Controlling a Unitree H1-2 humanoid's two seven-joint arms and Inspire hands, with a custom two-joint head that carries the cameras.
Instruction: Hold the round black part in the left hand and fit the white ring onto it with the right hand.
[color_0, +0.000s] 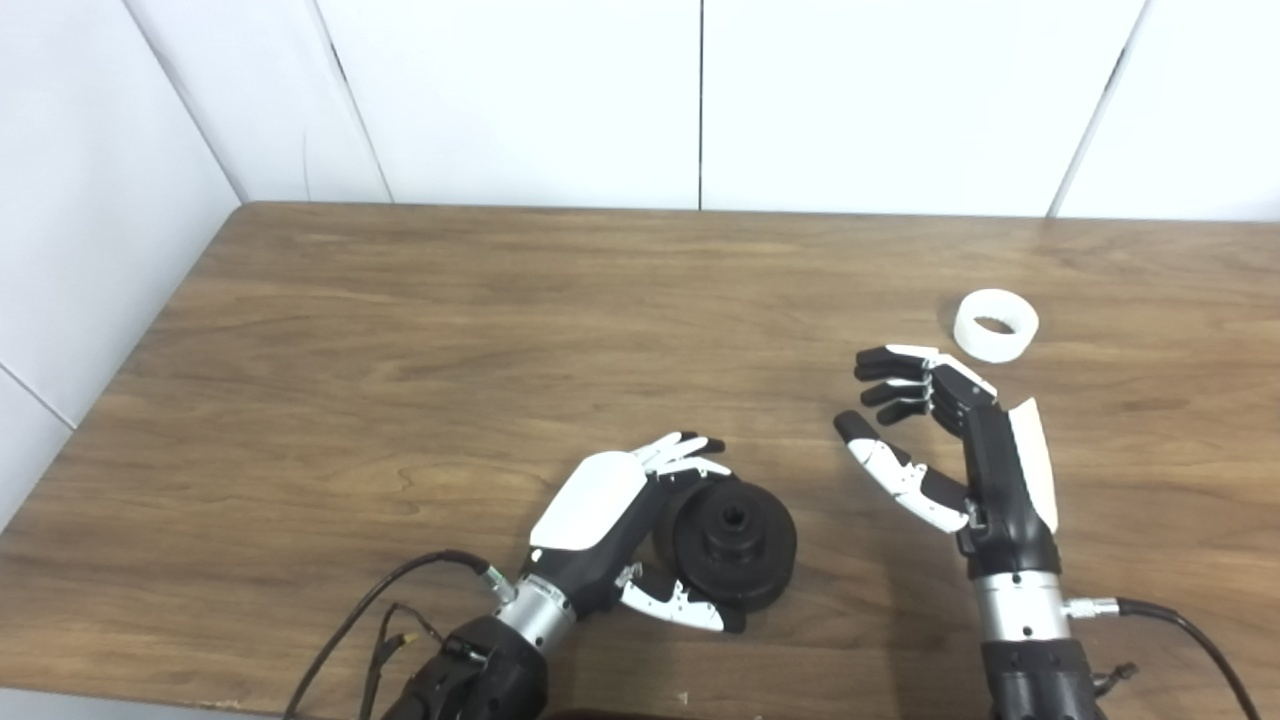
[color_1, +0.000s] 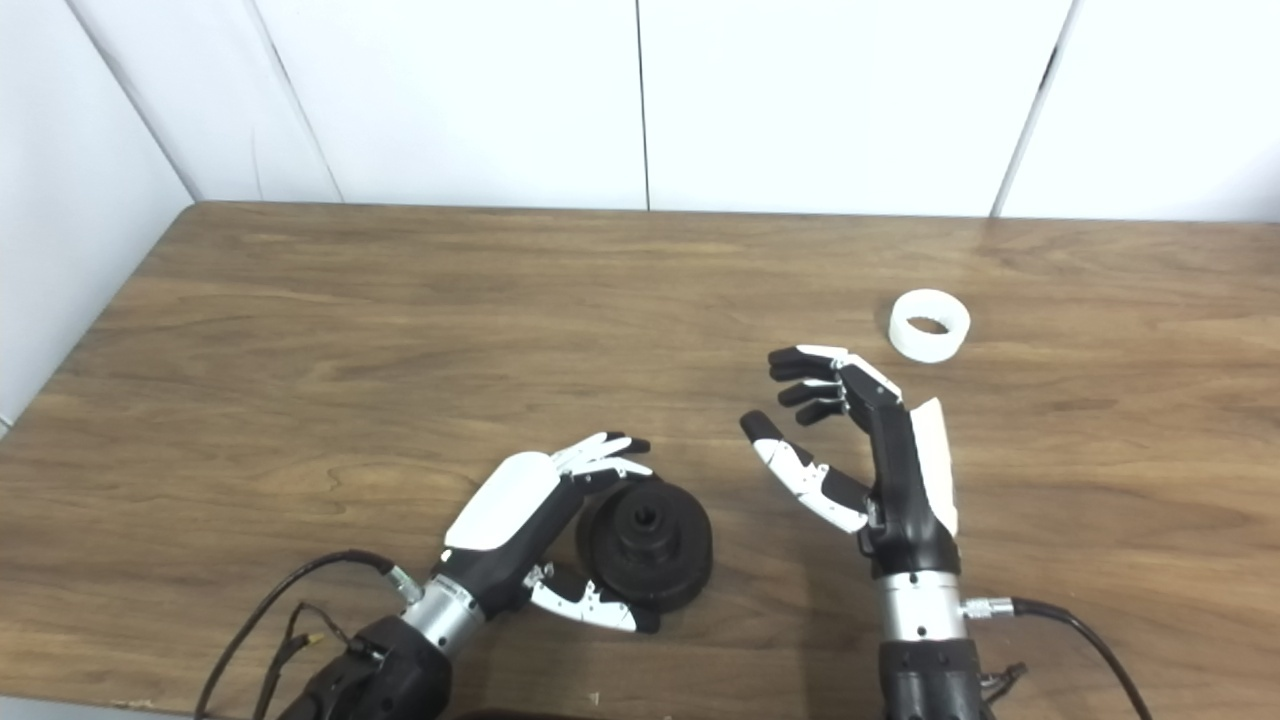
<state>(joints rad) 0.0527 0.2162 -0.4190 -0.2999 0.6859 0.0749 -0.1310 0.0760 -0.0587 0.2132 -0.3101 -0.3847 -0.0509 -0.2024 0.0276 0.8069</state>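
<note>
The round black part (color_0: 735, 543) sits on the wooden counter (color_0: 500, 330) near its front edge, with the left hand (color_0: 620, 525) wrapped around its nine o'clock side, fingers (color_0: 690, 450) over the top rim and thumb under the front. At about two o'clock from it, well apart, the white ring (color_0: 996, 324) lies flat on the counter. Just beside the ring, at its seven o'clock, the right hand (color_0: 950, 440) hovers released, fingers apart and holding nothing.

On the brown wooden table (color_1: 400, 330), the black-and-white left hand (color_1: 540, 530) cupped the round black stepped part (color_1: 648, 545), fingers (color_1: 600, 452) over its far edge and thumb at its near edge. The black-and-white right hand (color_1: 860, 450) hovered open, near the white plastic ring (color_1: 930, 325) but apart from it.
</note>
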